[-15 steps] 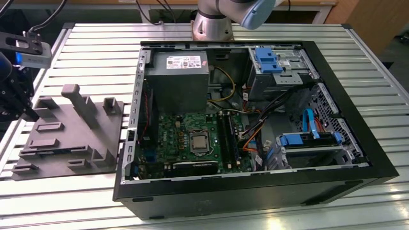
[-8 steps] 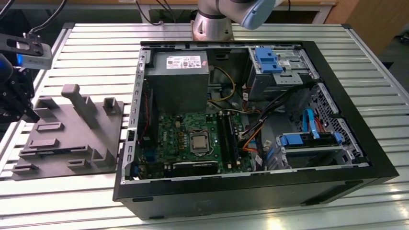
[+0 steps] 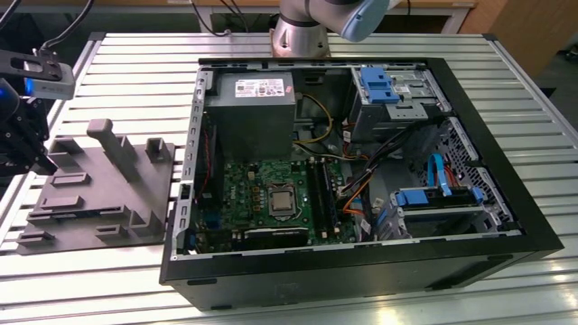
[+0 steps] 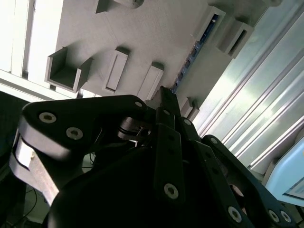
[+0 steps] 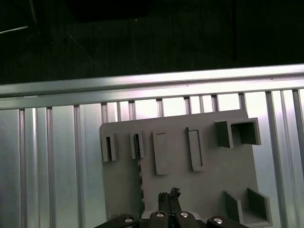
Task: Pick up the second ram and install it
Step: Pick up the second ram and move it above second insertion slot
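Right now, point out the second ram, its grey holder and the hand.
second ram point(image 4: 191, 57): second wrist view, long edge.
grey holder point(image 3: 99, 184): exterior view, bare top.
hand point(image 5: 169, 194): first wrist view, between fingertips.

Print on the white label point(image 3: 259, 87) of the power supply point(image 3: 248, 128) seems too small to read

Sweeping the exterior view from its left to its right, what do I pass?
From the left: black claw → grey moulded fixture plate with upright posts → grey metal power-supply box inside the open black computer case → blue plastic drive-bay clips.
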Tool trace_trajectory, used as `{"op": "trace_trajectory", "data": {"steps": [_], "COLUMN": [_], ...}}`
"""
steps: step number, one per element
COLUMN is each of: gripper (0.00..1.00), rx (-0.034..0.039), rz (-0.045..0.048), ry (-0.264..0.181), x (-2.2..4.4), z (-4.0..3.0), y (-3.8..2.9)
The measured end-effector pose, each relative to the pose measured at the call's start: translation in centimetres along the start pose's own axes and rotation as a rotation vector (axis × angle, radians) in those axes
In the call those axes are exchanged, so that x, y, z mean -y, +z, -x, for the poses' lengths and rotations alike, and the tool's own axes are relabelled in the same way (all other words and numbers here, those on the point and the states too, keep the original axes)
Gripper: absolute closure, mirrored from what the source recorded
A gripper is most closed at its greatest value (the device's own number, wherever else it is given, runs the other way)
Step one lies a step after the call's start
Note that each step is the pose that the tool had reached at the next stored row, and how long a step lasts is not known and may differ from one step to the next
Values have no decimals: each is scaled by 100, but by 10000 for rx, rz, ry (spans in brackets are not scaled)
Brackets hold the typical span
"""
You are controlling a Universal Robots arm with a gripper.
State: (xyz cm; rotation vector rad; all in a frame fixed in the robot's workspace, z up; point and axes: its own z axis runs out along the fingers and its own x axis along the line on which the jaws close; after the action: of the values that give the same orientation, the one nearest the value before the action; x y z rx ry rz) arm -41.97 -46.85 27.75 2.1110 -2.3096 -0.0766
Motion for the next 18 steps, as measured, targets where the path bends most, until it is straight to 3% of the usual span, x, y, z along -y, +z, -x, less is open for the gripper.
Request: {"op": "trace_trajectory", "data": {"steps": [18], "gripper": [89], "rx": [-18], "rz": [10], "ry": [-416], "x": [-2], "z": [-12], "y": [55]}}
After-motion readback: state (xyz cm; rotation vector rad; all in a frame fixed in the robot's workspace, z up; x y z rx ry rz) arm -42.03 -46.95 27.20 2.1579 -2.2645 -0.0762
